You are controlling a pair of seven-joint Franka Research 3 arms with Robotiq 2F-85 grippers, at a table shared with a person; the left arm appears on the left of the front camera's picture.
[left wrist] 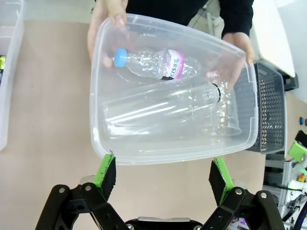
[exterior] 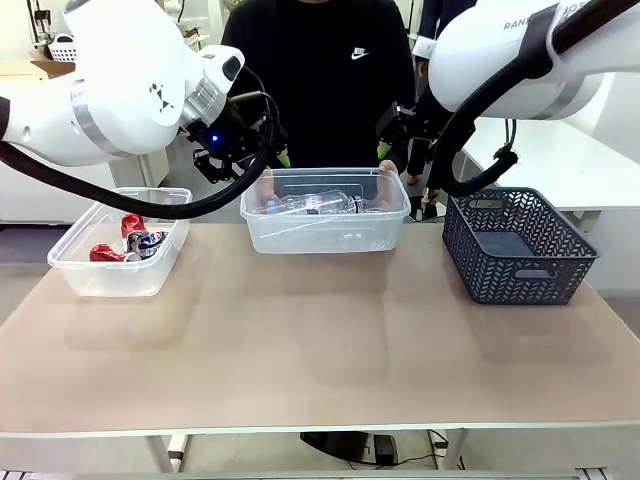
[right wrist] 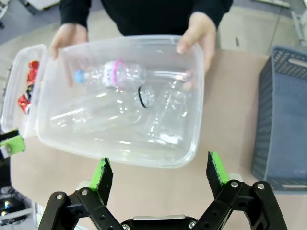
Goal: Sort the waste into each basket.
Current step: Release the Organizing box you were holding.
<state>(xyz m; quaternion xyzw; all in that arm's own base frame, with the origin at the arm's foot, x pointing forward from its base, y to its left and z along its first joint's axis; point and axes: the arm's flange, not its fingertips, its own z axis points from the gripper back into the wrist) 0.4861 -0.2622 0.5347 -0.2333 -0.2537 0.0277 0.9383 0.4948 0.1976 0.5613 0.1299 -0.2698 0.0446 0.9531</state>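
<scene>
On the left of the table (exterior: 300,350) stands a clear tub (exterior: 120,262) with crushed red and silver cans (exterior: 130,240) lying in it. Above and to the right of it hangs the left gripper (exterior: 245,150), its jaws spread wide and holding nothing; in the left wrist view its green pads (left wrist: 105,170) stand apart just short of the near rim of the middle tub.

That middle tub (exterior: 325,210) is held in the air at the far centre of the table. Inside it lie clear plastic bottles: one with a blue cap and a pink label (left wrist: 153,63) near the far wall, and a larger plain one (left wrist: 158,108) beside it. The person at the far side holds the tub by its far rim, one hand (left wrist: 108,24) at one corner and the other hand (left wrist: 237,52) at the opposite corner, fingers curled over the edge.

The right gripper (exterior: 400,140) hovers above the tub's right end, also fully open and empty; in the right wrist view its pads (right wrist: 217,167) frame the near rim, with the bottles lying beyond them and not touched.

On the right stands a dark woven basket (exterior: 518,245), apart from the tub.
</scene>
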